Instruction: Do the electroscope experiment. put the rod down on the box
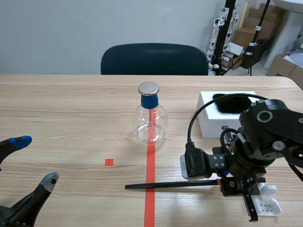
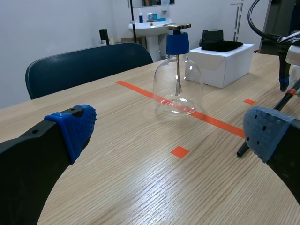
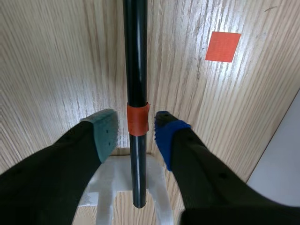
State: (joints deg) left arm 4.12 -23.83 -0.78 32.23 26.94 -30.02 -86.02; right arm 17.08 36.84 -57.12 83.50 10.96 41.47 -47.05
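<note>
A thin black rod with an orange band lies level just above the table at the front right, its near end resting on a white stand. My right gripper straddles the rod at the band; a narrow gap shows between each pad and the rod, so it is open. The white box, with a black cloth on top, stands behind the right arm. The glass electroscope flask with a blue stopper stands mid-table. My left gripper stands open and empty at the front left.
A dark chair stands at the table's far edge. From the left wrist, the flask and the box are ahead, with the rod's tip beside the right finger. The white stand lies under the right gripper.
</note>
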